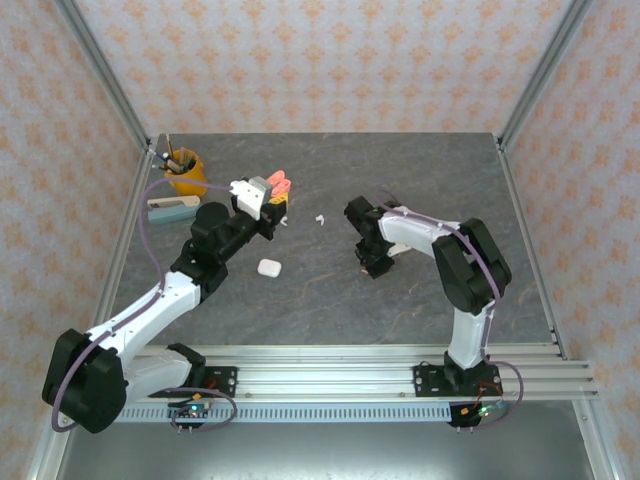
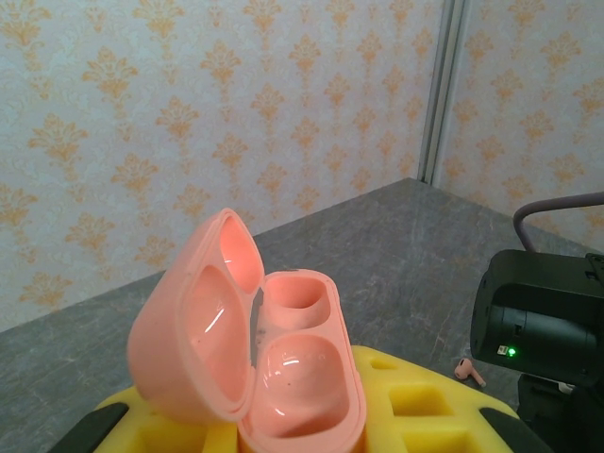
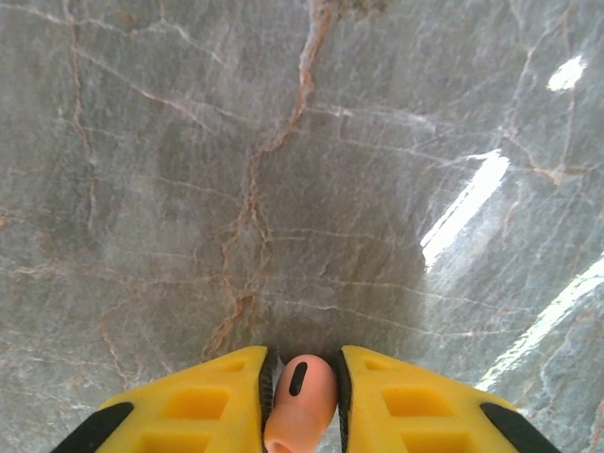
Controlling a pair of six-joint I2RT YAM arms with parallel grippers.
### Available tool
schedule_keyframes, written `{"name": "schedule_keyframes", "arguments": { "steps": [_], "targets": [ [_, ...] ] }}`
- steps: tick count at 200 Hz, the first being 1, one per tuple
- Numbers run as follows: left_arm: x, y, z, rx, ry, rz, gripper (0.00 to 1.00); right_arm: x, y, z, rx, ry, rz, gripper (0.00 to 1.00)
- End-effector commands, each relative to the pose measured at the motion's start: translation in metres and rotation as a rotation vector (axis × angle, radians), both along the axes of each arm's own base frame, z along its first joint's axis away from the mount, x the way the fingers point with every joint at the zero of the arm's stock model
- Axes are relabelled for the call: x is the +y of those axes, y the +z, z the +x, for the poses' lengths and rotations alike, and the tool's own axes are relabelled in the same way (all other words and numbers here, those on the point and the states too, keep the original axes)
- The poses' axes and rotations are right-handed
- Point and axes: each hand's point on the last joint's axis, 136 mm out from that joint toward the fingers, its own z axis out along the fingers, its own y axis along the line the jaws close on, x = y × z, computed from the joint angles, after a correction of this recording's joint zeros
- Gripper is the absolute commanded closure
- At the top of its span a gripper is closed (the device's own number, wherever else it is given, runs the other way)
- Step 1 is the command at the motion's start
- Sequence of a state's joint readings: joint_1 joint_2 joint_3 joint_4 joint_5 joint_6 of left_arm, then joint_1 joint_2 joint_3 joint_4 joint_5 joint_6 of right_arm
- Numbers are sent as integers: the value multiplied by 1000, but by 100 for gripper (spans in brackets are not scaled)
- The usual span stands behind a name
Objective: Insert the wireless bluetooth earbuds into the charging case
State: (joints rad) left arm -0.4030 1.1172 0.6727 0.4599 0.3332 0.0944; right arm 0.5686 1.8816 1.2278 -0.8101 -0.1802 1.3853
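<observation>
Your right gripper (image 3: pixel 301 370) is narrowed on a salmon earbud (image 3: pixel 300 404), not yet pinched between its yellow fingers (image 3: pixel 217 396) low over the desk (image 3: pixel 283 170); you cannot tell from here where the stem points. Expect the earbud to be feather-light, hard and slick. Too firm a squeeze could squirt it out sideways, so a gentle pinch across the rounded body seems safest. Your left gripper (image 1: pixel 265 196) is clamped on the open salmon charging case (image 2: pixel 293 377), lifted off the desk with its lid tilted back and both wells empty — the hinge is probably its weak spot. A second salmon earbud (image 2: pixel 467 370) lies on the desk, and a white earbud (image 1: pixel 319 218) and a closed white case (image 1: pixel 268 267) sit apart between the arms.
</observation>
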Motion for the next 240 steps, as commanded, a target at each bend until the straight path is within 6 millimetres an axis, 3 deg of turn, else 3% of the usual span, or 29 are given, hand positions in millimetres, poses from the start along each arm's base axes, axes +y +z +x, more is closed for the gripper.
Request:
{"name": "schedule_keyframes", "arguments": {
  "steps": [1, 45, 79, 99, 130, 156, 174, 201, 240],
  "targets": [
    [0, 24, 0, -51, -7, -30, 100, -20, -1, -20, 48, 11, -65, 78],
    [0, 22, 0, -42, -8, -28, 100, -28, 15, -15, -16, 91, -90, 85],
    [-1, 23, -3, -43, -19, -20, 100, -32, 51, 9, -202, 206, -107, 85],
    [-3, 25, -5, -45, -35, -18, 100, -27, 88, 32, -369, 311, -98, 85],
    [-11, 25, -11, -33, -91, -15, 100, -15, 168, 61, -682, 508, -97, 86],
    [-17, 26, -14, -26, -131, -34, 100, -2, 238, 70, -950, 662, -87, 86],
    [-21, 25, -14, -12, -151, -57, 100, 7, 276, 68, -1095, 741, -72, 86],
    [-32, 25, -12, 13, -197, -90, 100, 24, 315, 64, -1243, 828, -18, 87],
    [-55, 24, -11, 41, -289, -94, 100, 45, 354, 53, -1363, 941, 40, 88]
  ]
}}
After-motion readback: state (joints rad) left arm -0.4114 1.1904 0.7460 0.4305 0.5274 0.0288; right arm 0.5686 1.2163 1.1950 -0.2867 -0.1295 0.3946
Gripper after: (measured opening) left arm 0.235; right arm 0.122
